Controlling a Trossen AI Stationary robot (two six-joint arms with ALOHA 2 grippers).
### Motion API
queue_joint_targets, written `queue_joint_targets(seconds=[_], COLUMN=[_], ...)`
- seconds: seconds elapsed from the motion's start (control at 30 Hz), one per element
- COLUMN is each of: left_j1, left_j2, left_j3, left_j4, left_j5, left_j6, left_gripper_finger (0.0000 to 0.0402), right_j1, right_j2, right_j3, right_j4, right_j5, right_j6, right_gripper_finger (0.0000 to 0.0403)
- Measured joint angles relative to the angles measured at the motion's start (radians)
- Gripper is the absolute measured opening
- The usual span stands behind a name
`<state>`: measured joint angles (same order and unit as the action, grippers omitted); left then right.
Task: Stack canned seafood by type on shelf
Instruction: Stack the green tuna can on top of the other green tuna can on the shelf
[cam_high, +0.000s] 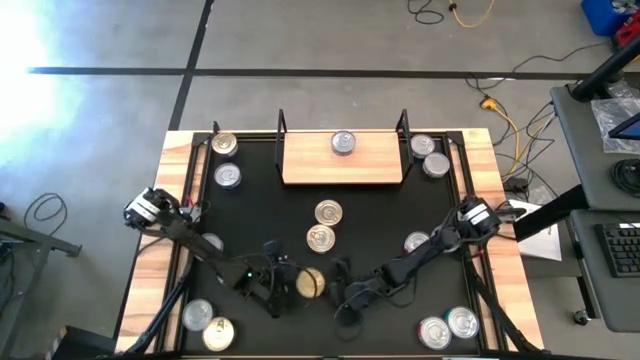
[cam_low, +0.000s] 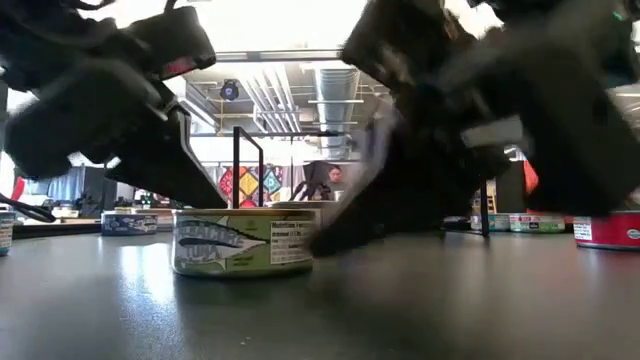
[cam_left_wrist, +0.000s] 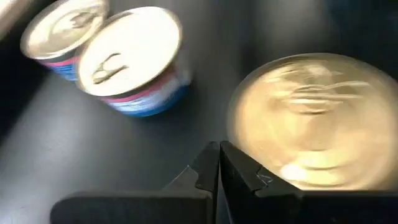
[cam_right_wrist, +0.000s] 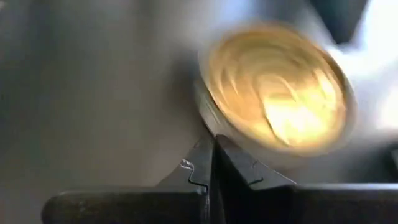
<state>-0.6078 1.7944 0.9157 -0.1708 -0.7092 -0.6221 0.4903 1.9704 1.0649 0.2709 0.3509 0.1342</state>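
A gold-lidded tin (cam_high: 311, 283) with a green side label (cam_low: 245, 240) stands upright on the black table near its front edge, between my two grippers. My left gripper (cam_high: 287, 287) is shut at its left side, with the fingertips (cam_left_wrist: 219, 155) beside the gold lid (cam_left_wrist: 317, 118). My right gripper (cam_high: 337, 287) is shut at its right side, fingertips (cam_right_wrist: 214, 146) at the tin (cam_right_wrist: 273, 87). The light-wood shelf (cam_high: 343, 165) stands at the far side and bears one silver-lidded tin (cam_high: 343, 143). My left gripper's shut fingers slant down beside the gold-lidded tin's left side (cam_left_wrist: 249, 143). Whether they touch it, I cannot tell; the picture is blurred there. My right gripper's shut fingertips meet the tin's side wall (cam_right_wrist: 205, 121) low down, slanting down from the table's right. The tin stands flat on the table.
Two tins (cam_high: 328, 212) (cam_high: 321, 238) stand mid-table, just beyond the grippers. More tins sit in pairs at the far left (cam_high: 224, 145), far right (cam_high: 422, 146), near left (cam_high: 198, 316) and near right (cam_high: 462, 322). Single ones lie beside each arm (cam_high: 416, 242).
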Motion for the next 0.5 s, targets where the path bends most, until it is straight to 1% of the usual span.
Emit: queue_joint_targets(seconds=[0.07, 0.13, 0.27, 0.37, 0.43, 0.47, 0.5], left_j1=[-0.015, -0.031, -0.078, -0.110, -0.130, -0.123, -0.115], left_j2=[-0.009, -0.020, -0.074, -0.121, -0.145, -0.148, -0.147], left_j3=[0.000, 0.003, 0.003, 0.000, -0.008, -0.016, -0.027], left_j4=[-0.005, 0.003, -0.060, -0.179, -0.282, -0.328, -0.333], left_j5=[0.006, 0.019, 0.016, -0.050, -0.094, -0.115, -0.123], left_j6=[-0.009, -0.021, -0.071, -0.146, -0.245, -0.305, -0.351], left_gripper_finger=[0.0000, 0.0000, 0.0000, 0.0000, 0.0000, 0.0000, 0.0000], right_j1=[0.000, 0.000, 0.000, 0.014, 0.018, 0.022, 0.027], right_j2=[-0.012, -0.037, -0.087, -0.130, -0.140, -0.145, -0.151], right_j3=[-0.020, -0.053, -0.113, -0.148, -0.152, -0.159, -0.170], right_j4=[0.014, -0.014, -0.013, -0.001, 0.030, 0.052, 0.063], right_j5=[0.079, 0.143, 0.151, 0.147, 0.141, 0.136, 0.136], right_j6=[0.003, 0.006, 0.014, 0.025, 0.031, 0.030, 0.025], right_gripper_finger=[0.0013, 0.0013, 0.0013, 0.0013, 0.0013, 0.0013, 0.0013])
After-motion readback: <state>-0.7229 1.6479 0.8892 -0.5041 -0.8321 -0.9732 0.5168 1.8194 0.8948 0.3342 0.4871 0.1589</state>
